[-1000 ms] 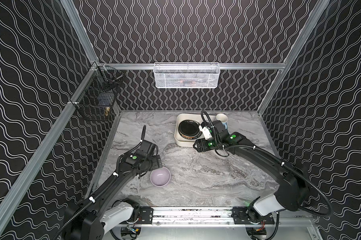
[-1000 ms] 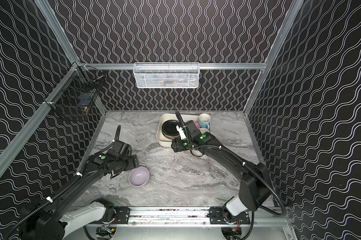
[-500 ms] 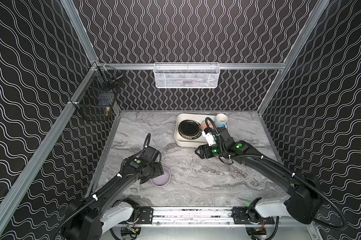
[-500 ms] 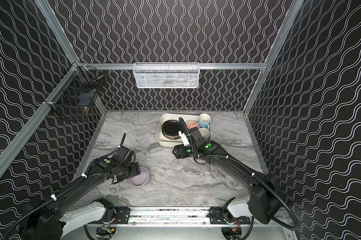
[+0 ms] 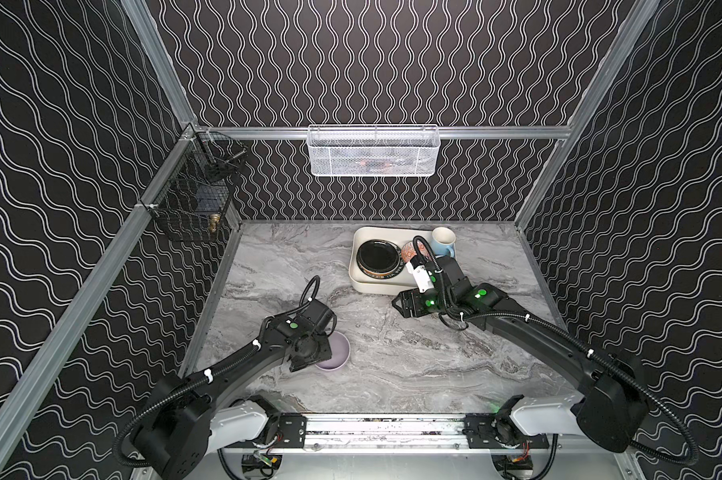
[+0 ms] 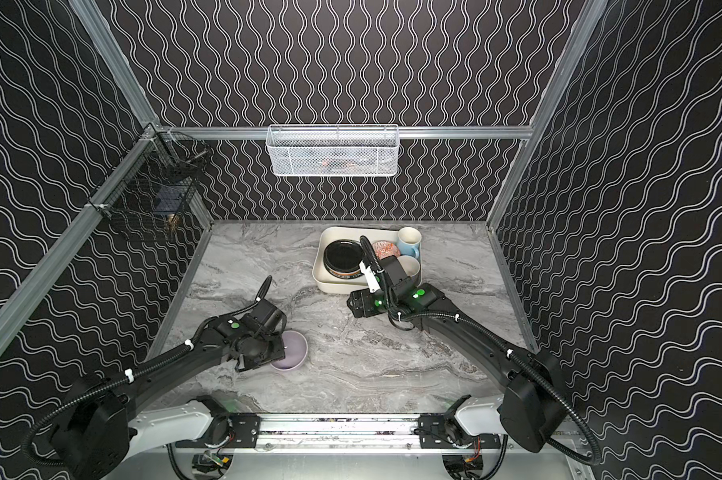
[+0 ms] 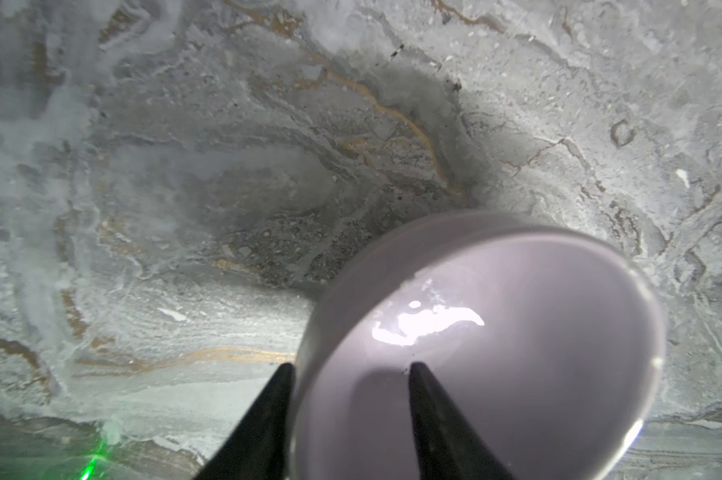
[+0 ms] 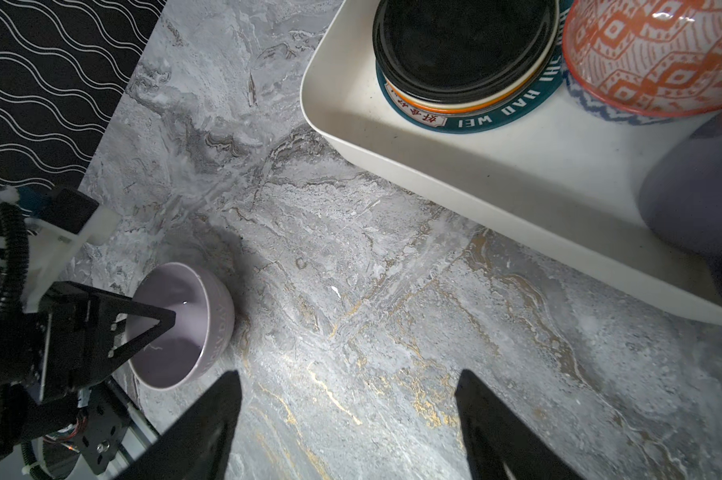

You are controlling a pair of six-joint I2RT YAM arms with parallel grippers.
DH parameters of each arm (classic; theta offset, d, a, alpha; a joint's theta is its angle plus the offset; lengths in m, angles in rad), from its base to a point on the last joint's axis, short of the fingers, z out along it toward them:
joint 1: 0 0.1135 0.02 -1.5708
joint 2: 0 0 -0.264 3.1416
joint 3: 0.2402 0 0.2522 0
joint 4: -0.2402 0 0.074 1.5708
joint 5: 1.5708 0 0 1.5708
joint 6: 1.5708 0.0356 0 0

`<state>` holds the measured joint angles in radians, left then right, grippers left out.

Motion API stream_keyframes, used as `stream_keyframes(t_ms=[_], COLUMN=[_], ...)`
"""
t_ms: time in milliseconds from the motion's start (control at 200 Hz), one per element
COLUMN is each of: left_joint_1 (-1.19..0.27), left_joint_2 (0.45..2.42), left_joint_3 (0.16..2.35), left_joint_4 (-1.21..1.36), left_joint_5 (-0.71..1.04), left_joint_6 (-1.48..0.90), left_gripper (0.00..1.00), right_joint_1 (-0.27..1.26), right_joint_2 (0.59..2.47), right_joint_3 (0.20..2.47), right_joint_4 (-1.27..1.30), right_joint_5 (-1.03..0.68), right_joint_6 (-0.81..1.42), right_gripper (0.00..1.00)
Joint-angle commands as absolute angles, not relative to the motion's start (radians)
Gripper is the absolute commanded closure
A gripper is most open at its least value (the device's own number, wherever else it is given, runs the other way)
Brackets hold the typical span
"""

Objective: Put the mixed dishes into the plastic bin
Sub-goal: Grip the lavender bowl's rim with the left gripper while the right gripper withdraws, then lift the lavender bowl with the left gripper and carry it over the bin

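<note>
lilac bowl (image 7: 496,353) | left pincer (image 7: 351,370) straddles rim | top views hide this

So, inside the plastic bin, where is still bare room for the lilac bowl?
In the plastic bin, the front strip between the plate stack and the near wall is bare. Its far side is crowded by the orange-patterned bowl and two mugs. The left gripper straddles the lilac bowl rim.
</note>
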<state>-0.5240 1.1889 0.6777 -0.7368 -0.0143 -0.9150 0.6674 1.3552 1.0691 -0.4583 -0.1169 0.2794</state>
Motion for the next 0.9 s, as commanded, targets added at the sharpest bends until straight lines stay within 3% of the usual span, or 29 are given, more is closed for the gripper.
stream_keyframes(t_ms=[0,130,500,726,781,801,896], left_joint_1=[-0.525,-0.527,-0.529,-0.528,-0.528,-0.529,-0.528], left_joint_2=[1.198,1.218,1.311,1.485,1.549,1.571,1.694], left_joint_3=[0.673,0.689,0.83,1.146,1.249,1.283,1.467], left_joint_4=[-0.702,-0.694,-0.723,-0.789,-0.8,-0.803,-0.813], left_joint_5=[-0.011,-0.005,-0.013,-0.055,-0.051,-0.048,-0.032], left_joint_6=[-0.936,-0.917,-0.83,-0.74,-0.721,-0.715,-0.691], left_gripper=[0.69,1.0,1.0,1.0,1.0,1.0,1.0], right_joint_1=[0.668,0.667,0.666,0.653,0.651,0.649,0.64], right_joint_2=[1.349,1.343,1.301,1.251,1.243,1.238,1.219], right_joint_3=[1.071,1.068,1.071,1.069,1.069,1.068,1.069], right_joint_4=[-0.446,-0.447,-0.466,-0.469,-0.474,-0.475,-0.489], right_joint_5=[-0.103,-0.102,-0.074,-0.059,-0.046,-0.042,-0.017], right_joint_6=[0.284,0.285,0.29,0.294,0.299,0.3,0.311], right_gripper=[0.18,0.18,0.17,0.13,0.09,0.02,0.01])
